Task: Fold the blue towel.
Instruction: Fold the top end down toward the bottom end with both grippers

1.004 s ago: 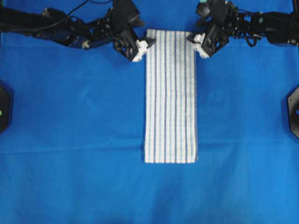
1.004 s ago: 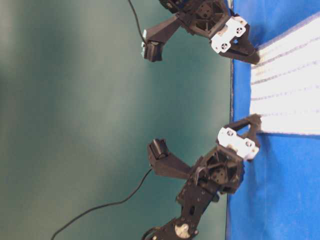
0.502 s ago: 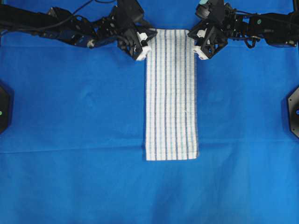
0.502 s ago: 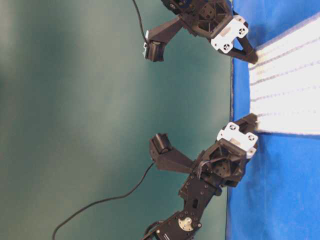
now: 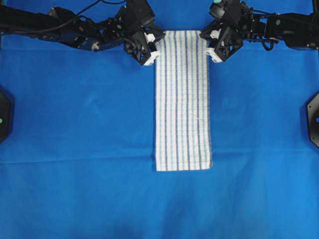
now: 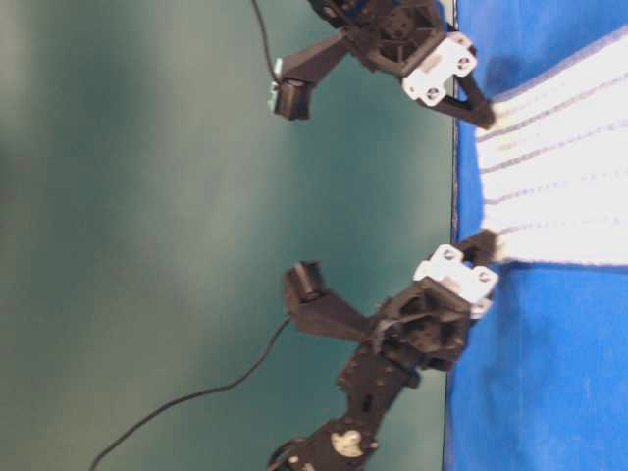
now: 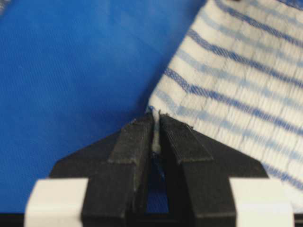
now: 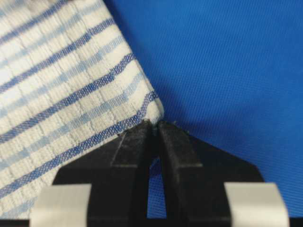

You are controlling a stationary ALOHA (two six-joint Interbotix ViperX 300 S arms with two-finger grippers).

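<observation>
- Blue towel (image 5: 182,99): white woven cloth w/ thin dark-blue and light-blue stripes running lengthwise; folded to a long narrow strip, lying flat.
- Location: centre of the blue cloth (image 5: 75,124), running from the top of the overhead view down past the middle; near end square, edges straight.
- Left gripper (image 5: 152,50): at towel's top-left corner. Wrist view: black fingers (image 7: 132,156) pinched narrow on the corner, thin white edge of fabric clamped between them.
- Right gripper (image 5: 209,47): at top-right corner. Wrist view: fingers (image 8: 180,156) closed tight on the corner tip.
- Table-level view: far end of towel (image 6: 559,147) sits right at the cloth's edge, both corners drawn toward the grippers.
- Open room: wide bare cloth left, right and below the towel.
- Surroundings: black mounts at the left (image 5: 4,114) and right (image 5: 313,117) margins, well apart from towel; cable (image 6: 196,397) trails behind the arms.
</observation>
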